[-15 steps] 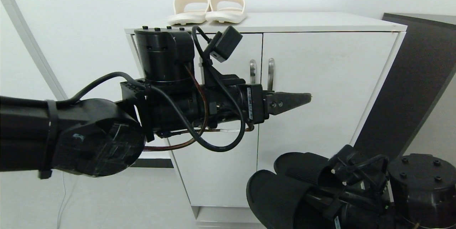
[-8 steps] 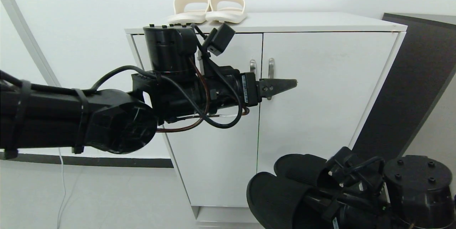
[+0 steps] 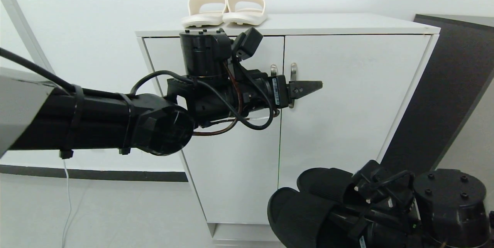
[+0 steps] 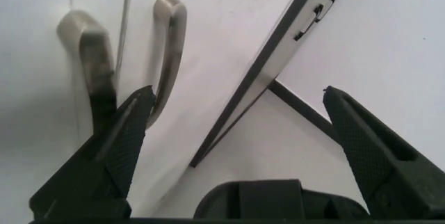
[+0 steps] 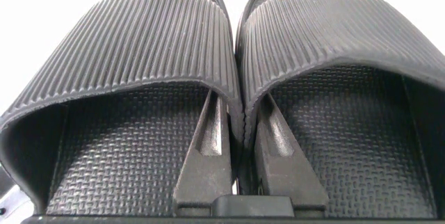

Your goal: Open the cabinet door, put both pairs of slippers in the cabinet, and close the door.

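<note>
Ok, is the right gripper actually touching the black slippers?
Touching. Right wrist view: the right gripper pinches the black slippers by their adjoining straps.

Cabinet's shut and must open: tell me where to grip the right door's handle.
Take the right door's handle at the middle of its upright bar, from the front, left gripper fingers either side: it bows clear of the door, likely leaving room behind.

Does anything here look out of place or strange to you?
A pair of cream slippers sits on top of the white cabinet, an odd spot for footwear. The black slippers hang in mid-air, pinched together by the right pincer. Nothing looks spilled or broken; both doors are shut.
</note>
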Controlling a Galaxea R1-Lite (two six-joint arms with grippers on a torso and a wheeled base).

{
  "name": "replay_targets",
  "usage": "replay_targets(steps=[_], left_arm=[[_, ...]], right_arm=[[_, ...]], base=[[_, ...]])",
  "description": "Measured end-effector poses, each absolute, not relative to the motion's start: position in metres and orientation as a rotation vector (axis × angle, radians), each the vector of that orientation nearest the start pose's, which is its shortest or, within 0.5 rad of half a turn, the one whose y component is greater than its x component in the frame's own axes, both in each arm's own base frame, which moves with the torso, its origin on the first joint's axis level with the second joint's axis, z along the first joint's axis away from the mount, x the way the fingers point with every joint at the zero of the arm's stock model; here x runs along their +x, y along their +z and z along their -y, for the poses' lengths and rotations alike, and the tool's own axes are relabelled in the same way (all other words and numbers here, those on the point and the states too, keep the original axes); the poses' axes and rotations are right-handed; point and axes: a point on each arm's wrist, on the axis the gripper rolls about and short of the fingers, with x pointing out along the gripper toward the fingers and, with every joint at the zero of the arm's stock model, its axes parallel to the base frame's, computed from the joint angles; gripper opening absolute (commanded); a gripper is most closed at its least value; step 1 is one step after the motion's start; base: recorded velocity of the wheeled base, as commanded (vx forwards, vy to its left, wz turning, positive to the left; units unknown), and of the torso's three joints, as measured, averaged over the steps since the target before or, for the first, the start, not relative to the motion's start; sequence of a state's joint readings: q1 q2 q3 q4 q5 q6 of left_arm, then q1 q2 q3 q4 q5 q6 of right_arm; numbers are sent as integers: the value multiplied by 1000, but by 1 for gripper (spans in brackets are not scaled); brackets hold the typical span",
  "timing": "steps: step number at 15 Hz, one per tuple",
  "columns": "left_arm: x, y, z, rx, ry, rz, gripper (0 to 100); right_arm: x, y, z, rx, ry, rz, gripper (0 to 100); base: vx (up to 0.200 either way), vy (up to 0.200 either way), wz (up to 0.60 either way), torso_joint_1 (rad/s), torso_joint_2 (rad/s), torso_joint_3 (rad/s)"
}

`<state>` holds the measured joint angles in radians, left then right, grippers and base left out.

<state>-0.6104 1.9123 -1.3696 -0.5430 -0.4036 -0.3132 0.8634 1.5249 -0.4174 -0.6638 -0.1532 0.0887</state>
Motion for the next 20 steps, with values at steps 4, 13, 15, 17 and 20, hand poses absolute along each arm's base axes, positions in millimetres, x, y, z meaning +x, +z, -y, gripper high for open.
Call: replay_targets(steps=[4, 13, 15, 17, 20], left_arm=[[322, 255, 236, -284, -995, -178, 100], [323, 250, 238, -282, -995, -203, 0], [321, 251, 237, -281, -997, -206, 0], [319, 251, 235, -281, -997, -208, 0], [314, 251, 232, -279, -992, -231, 0]], right_arm=[[149, 133, -168, -136, 677, -426, 0], [149, 133, -168, -138, 679, -426, 0], [148, 133, -168, -138, 681, -426, 0], [148, 133, -168, -138, 680, -426, 0], [149, 133, -168, -138, 678, -426, 0]], base=[[0, 0, 0, 0, 0, 0], [0, 0, 0, 0, 0, 0], [0, 0, 0, 0, 0, 0], [0, 0, 0, 0, 0, 0], [0, 0, 0, 0, 0, 0]])
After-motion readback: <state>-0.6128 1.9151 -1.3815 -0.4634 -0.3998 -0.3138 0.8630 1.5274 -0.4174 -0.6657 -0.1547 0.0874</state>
